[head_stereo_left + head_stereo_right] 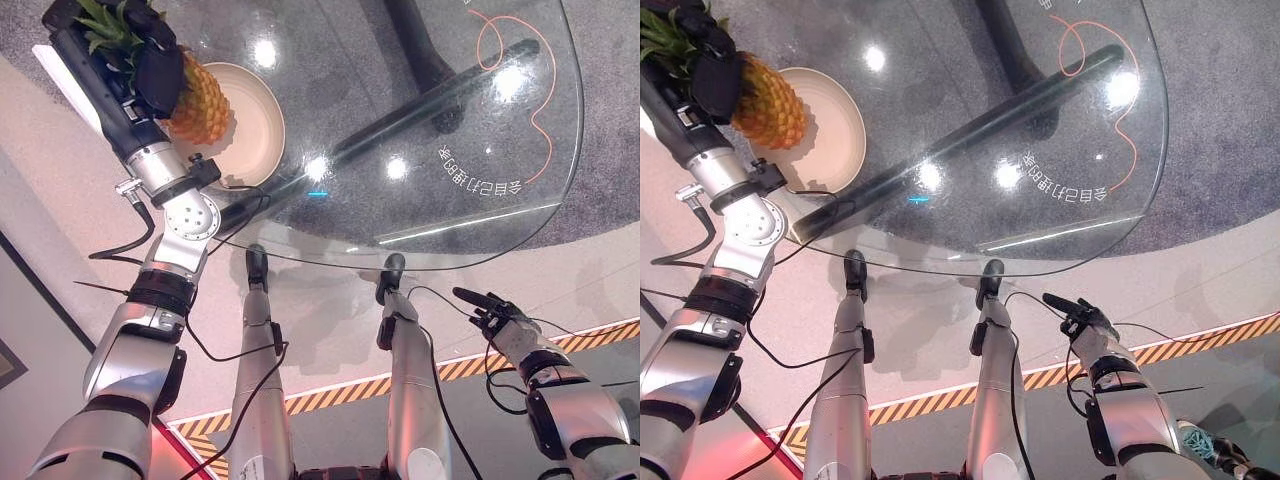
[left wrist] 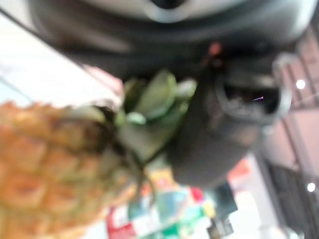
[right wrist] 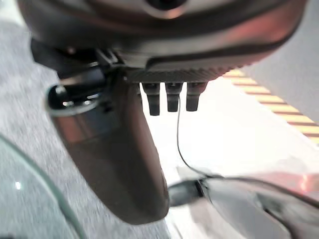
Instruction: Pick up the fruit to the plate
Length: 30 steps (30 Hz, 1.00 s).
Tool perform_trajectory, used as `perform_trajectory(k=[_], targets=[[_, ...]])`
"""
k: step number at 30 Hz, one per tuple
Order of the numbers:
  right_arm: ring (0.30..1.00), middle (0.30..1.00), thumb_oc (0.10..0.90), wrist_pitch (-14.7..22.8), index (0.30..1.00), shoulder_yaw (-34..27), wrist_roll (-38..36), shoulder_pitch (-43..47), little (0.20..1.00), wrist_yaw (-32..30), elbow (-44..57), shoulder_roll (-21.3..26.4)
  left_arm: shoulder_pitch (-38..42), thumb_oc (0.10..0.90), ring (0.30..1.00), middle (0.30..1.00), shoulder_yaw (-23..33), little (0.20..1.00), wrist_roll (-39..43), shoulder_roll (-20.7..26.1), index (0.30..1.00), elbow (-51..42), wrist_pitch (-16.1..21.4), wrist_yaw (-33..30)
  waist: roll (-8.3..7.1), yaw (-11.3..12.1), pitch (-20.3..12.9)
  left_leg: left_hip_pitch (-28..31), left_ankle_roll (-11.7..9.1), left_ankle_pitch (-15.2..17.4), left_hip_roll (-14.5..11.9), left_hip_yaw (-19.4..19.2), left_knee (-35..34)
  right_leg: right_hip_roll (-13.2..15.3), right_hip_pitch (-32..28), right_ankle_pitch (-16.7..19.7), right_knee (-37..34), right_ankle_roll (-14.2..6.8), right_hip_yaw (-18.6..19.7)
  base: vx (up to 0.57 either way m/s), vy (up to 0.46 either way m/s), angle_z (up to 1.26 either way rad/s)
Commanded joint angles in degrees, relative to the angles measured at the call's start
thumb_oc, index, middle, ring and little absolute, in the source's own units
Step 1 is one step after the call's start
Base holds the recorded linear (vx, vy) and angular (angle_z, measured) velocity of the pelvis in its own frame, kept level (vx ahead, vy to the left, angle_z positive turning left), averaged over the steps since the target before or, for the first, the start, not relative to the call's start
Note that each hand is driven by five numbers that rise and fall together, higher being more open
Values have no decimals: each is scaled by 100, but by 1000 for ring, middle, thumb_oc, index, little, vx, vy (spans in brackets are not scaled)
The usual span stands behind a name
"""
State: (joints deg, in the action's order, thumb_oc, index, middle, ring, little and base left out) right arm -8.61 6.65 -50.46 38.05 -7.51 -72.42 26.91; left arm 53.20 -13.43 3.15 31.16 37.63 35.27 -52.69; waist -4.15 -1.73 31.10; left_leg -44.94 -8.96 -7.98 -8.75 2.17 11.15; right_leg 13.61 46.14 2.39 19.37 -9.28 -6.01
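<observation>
Pineapple [image 1: 203, 103] gripped by its crown in left hand [image 1: 150, 62], hanging over plate [image 1: 255, 120], release left; right hand [image 1: 495, 308] loose-fingered, empty, off the table [image 1: 470, 120].

An orange-yellow pineapple [image 1: 200, 100] with green leaves hangs at the frame's upper left, tilted, over the edge of a round beige plate [image 1: 255, 125] on the glass bench [image 1: 420, 150].
</observation>
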Motion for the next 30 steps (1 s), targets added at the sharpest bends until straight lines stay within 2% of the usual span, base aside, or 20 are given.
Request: perform_trajectory(k=[1, 30], targets=[[900, 900, 800, 3, 900, 132, 197, -303, 900, 152, -322, 62, 967, 100, 300, 300, 89, 200, -320, 370, 300, -130, 535, -22, -222, 175, -130, -33, 335, 626, 116, -51, 467, -321, -241, 234, -541, 260, -226, 0, 0, 0], [900, 900, 800, -20, 900, 142, 294, -148, 900, 126, -229, 86, 1076, 100, 300, 300, -50, 200, -7, 328, 300, 142, 584, 311, -277, 130, -130, -101, 314, 673, 120, -50, 565, -358, -183, 226, -513, 266, -198, 0, 0, 0]])
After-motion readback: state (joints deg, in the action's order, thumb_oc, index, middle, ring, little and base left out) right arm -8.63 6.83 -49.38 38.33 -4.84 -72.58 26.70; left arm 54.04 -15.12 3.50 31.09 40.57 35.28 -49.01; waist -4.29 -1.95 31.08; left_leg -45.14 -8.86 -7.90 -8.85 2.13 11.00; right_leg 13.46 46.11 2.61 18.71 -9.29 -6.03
